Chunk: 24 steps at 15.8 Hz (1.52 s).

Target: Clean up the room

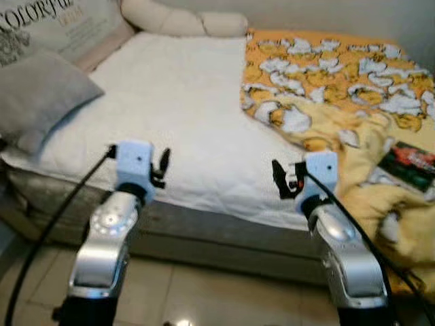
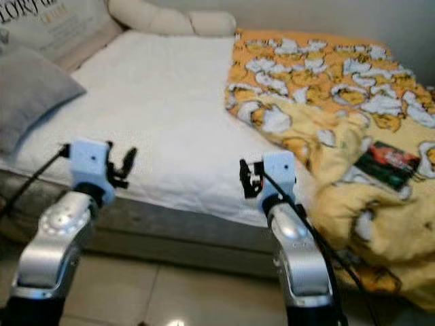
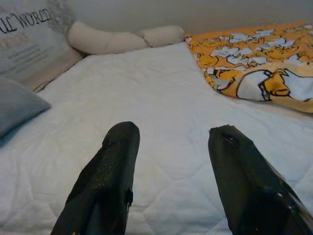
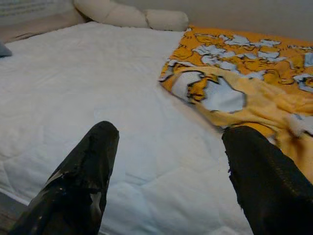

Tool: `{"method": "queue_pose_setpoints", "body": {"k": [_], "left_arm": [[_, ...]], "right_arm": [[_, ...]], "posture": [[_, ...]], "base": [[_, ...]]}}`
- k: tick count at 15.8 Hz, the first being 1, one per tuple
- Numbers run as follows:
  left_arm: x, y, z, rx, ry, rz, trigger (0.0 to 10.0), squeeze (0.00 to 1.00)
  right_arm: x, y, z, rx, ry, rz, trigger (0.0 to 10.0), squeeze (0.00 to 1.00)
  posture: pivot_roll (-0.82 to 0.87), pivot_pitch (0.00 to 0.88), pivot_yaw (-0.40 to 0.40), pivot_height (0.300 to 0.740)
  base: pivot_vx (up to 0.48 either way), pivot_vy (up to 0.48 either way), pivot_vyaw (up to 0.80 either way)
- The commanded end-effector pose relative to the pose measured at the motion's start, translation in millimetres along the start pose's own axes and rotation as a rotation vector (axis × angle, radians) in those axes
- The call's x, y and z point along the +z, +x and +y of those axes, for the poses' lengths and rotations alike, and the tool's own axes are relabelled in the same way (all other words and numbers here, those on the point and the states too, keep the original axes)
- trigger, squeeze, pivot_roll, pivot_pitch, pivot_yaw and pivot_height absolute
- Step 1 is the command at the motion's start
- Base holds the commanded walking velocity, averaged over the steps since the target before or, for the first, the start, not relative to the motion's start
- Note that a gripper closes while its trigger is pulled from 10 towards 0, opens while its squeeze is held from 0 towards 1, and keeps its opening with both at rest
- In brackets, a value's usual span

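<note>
Both arms were raised over the near edge of the bed, the left gripper and right gripper each spread wide, grasping nothing. The yellow patterned blanket lay bunched on the bed's right side, spilling off the edge, its lower end cut off. A dark packet rested on it, its label too blurred to read. A grey pillow lay at left.

- You can't read the small dark green-and-red packet on the yellow blanket; it's too blurred.
- The far-left grey printed cushion is cut off, its lettering incomplete.
- The grey plain pillow runs off-frame left.
</note>
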State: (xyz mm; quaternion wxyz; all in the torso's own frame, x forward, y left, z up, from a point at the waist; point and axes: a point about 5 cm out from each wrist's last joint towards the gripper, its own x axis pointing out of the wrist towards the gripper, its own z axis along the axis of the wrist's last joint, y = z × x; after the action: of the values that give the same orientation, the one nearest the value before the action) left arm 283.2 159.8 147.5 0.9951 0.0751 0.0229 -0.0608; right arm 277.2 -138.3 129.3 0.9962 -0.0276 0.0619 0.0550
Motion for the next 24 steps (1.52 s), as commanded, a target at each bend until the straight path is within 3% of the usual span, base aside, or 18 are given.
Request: {"method": "queue_pose_setpoints", "body": {"k": [1,6,16,24], "left_arm": [[2.3,2.1,-7.3,-0.023,-0.002,-0.011,10.0,0.0],[1.2,2.7,-9.9,-0.031,-0.004,-0.01,10.0,0.0],[-1.2,0.7,-9.4,-0.034,0.005,-0.01,10.0,0.0],[-2.5,-1.8,-9.6,-0.025,0.001,-0.007,10.0,0.0]], "right_arm": [[0.2,-0.4,-8.1,-0.021,-0.006,-0.003,10.0,0.0],[-1.1,-1.4,-10.6,-0.012,-0.029,-0.002,10.0,0.0],[-9.1,-3.6,-12.8,-0.013,-0.031,0.03,10.0,0.0],[-12.8,-5.7,-15.8,-0.047,0.043,0.036,10.0,0.0]], "posture": [[-0.02,0.0,0.016,0.74],[-0.03,0.0,0.016,0.74],[-0.03,0.0,0.007,0.74],[-0.03,0.0,-0.006,0.74]], "base": [[0.0,-0.424,0.0],[0.0,-0.425,0.0],[0.0,-0.424,0.77],[0.0,-0.424,0.0]]}}
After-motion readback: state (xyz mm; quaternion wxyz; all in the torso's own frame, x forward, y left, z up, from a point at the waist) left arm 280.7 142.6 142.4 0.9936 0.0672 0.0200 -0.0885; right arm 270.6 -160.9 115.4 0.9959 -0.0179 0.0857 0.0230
